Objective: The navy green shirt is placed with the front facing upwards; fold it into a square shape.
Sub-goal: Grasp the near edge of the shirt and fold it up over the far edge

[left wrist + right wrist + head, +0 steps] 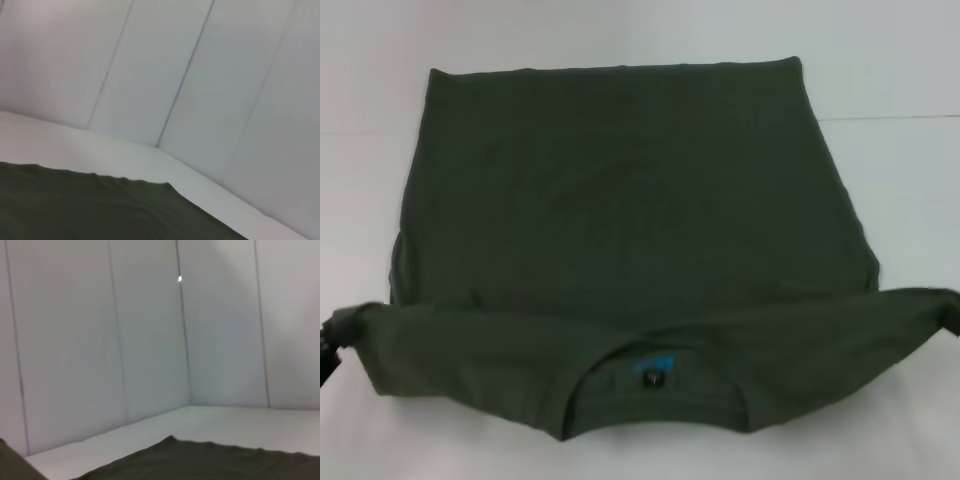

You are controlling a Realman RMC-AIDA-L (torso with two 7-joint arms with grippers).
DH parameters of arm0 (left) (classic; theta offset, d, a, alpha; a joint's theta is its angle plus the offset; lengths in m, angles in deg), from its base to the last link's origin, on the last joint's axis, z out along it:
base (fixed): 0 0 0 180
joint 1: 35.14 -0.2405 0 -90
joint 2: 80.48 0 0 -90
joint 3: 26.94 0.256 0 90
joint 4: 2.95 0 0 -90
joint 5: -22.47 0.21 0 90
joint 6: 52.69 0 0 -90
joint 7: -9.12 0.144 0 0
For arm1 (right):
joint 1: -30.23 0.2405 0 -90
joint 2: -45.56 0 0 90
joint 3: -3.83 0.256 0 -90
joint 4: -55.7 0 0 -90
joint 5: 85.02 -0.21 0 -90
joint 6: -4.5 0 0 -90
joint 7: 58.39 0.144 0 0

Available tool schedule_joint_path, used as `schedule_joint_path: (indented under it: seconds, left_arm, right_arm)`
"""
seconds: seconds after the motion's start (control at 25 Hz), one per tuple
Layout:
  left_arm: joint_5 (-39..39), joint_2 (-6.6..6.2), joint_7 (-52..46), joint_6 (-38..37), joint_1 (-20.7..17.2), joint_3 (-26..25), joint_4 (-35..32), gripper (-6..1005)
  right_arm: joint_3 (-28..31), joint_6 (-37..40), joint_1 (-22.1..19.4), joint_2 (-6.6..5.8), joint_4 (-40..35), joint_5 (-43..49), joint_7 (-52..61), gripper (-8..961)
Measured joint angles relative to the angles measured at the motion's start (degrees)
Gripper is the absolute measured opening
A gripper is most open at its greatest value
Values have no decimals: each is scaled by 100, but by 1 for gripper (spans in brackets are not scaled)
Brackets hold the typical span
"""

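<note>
Shirt part-folded, collar edge lifted at both ends

The navy green shirt (620, 200) is spread on the white table (890, 60), with the sleeves already out of sight and the collar (655, 385) nearest the robot; folding into a square is judged roughly half done, the lengthwise fold remaining. The shirt's corners beside the collar are bunched and pulled taut at the left gripper (330, 335) and right gripper (952, 308), evidently pinched on the cloth, though fingers are barely seen.

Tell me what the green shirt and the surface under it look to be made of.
The navy green shirt: soft matte knit, probably cotton, since it drapes and creases, with a ribbed collar. The table: smooth white, hard-looking, perhaps laminate; the exact material is unclear.
</note>
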Motion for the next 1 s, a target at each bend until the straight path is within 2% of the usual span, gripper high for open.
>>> schedule_joint_path:
  seconds: [0.16, 0.36, 0.48, 0.72, 1.0]
  left_arm:
    - [-230, 14, 23, 265, 45, -21, 173, 56]
    - [-243, 15, 32, 637, 260, 13, 292, 56]
    - [-272, 14, 38, 992, 389, -11, 384, 56]
    - [-373, -32, 49, 1597, 632, -32, 479, 57]
    - [-440, -16, 30, 2121, 842, -35, 552, 57]
  right_arm:
    - [151, -88, 55, -13, 0, -16, 59, 44]
    - [183, -616, 236, 0, 0, -59, 239, 45]
    - [220, -998, 399, 13, 0, -74, 357, 45]
    - [222, -1574, 902, -80, -25, -137, 550, 45]
    - [166, -2085, 1311, -92, -4, -140, 610, 45]
